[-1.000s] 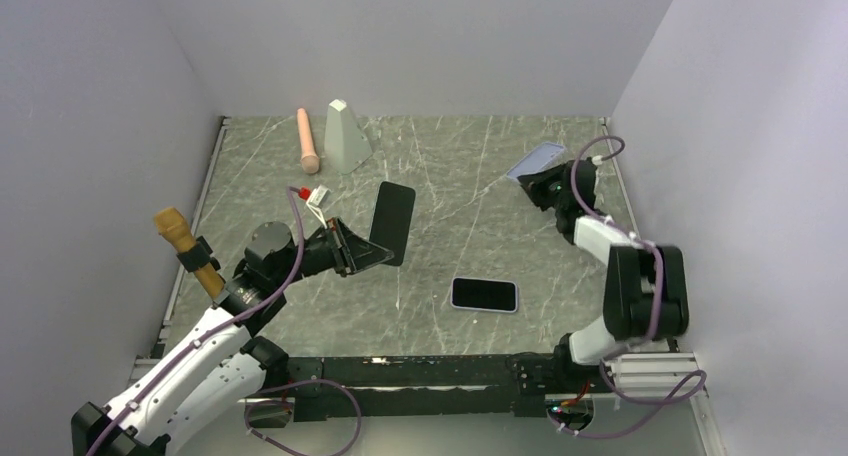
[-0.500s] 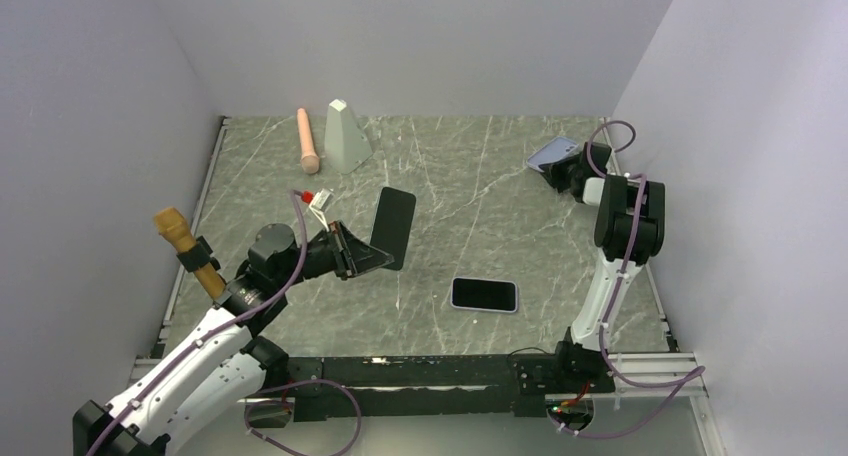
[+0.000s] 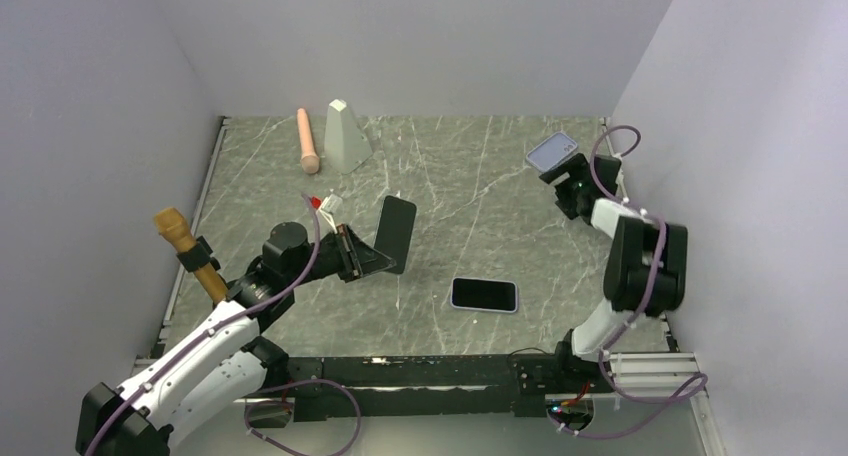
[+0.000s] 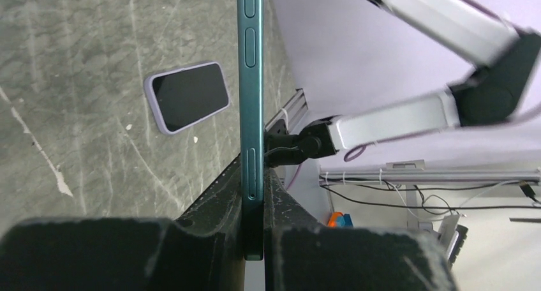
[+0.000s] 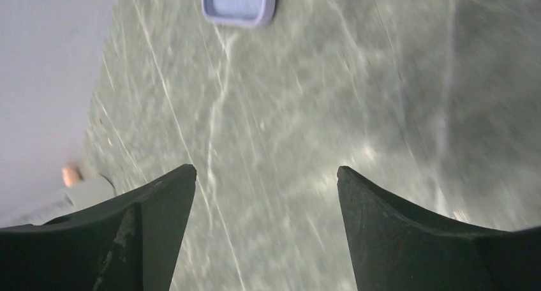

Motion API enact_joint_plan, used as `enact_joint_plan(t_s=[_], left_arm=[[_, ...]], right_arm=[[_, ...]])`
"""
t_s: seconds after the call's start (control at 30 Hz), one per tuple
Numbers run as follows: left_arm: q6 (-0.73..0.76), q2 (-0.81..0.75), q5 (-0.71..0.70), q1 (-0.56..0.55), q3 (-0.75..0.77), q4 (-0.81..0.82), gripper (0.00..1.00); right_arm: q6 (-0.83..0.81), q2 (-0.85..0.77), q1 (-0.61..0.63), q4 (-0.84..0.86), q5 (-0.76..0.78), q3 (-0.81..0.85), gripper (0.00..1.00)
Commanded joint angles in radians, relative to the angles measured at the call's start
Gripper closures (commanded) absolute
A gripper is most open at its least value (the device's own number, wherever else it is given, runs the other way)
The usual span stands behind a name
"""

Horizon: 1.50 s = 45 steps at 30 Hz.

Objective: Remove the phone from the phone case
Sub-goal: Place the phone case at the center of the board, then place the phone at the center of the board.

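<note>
The left tool is nearly closed, its two pads pinching the lower end of a teal phone and holding it up off the bench. The phone is held roughly flat beyond the fingertips. In the left wrist view it shows edge-on as a thin teal strip with side buttons, running straight out from between the jaws. It is bare, with no cover around it. The right tool stands wide open and grips nothing, and only the bench surface lies between its dark fingers. Just ahead of its fingertips, and apart from them, lies the case. It is a shallow lilac shell with rounded corners, flat on the bench and with nothing in it. A second phone lies flat, screen up, out past the left tool's tip and to its right side, well apart from both tools. A lilac border runs round its dark screen. By count there are two phones, one held and one lying, and one empty case. Two other things sit on the bench, beyond the left tool and well away from it. One is a pink rod, and just beside it stands one grey block that tapers toward its top.
</note>
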Motion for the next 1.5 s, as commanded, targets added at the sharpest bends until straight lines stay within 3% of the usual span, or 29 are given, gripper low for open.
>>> enact_joint_plan(t_s=[0.0,0.13,0.27,0.6,0.77,0.97,1.1,1.2,1.3,1.47], left_arm=[[0.046,0.015,-0.062,-0.003,0.0,0.009,1.0],[0.071,0.045,-0.161,-0.003,0.02,-0.118,1.0],[0.033,0.092,-0.258,-0.003,0.04,-0.17,1.0],[-0.09,0.252,-0.49,-0.041,0.129,-0.24,1.0],[-0.138,0.399,-0.642,-0.04,0.266,-0.359,1.0],[-0.196,0.552,-0.685,-0.038,0.369,-0.318,1.0],[-0.2,0.686,-0.638,-0.027,0.473,-0.287,1.0],[-0.3,0.793,-0.643,-0.027,0.582,-0.353,1.0],[-0.418,0.844,-0.66,-0.033,0.581,-0.248,1.0],[-0.568,0.965,-0.723,-0.048,0.675,-0.236,1.0]], right_arm=[[-0.183,-0.28,0.028,-0.035,0.1,-0.18,0.15],[-0.251,-0.528,0.1,-0.031,0.101,-0.322,0.15],[-0.322,-0.658,0.192,-0.07,0.148,-0.352,0.14],[-0.332,-0.71,0.227,-0.057,0.053,-0.373,0.15],[-0.327,-0.751,0.244,-0.072,0.031,-0.38,0.15],[-0.343,-0.81,0.252,-0.101,0.023,-0.403,0.14],[-0.346,-0.846,0.253,-0.116,0.021,-0.427,0.14],[-0.344,-0.86,0.253,-0.136,0.007,-0.426,0.14],[-0.336,-0.871,0.252,-0.167,-0.005,-0.41,0.14],[-0.34,-0.902,0.253,-0.214,-0.011,-0.378,0.15]])
